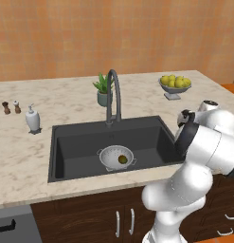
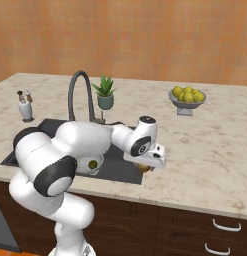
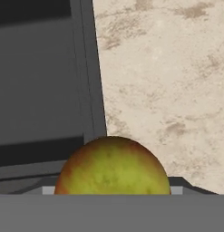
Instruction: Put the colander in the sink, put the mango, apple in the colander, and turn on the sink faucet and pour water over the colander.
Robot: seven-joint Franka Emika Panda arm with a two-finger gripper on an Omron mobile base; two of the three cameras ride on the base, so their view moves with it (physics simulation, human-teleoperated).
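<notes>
The colander sits in the sink with the mango inside. The hand is clamped on the apple over the sink's right rim; apple drop and faucet remain.

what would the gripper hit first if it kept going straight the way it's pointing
Most likely the sink's right rim or the counter beside it, below the apple held in the gripper.
</notes>
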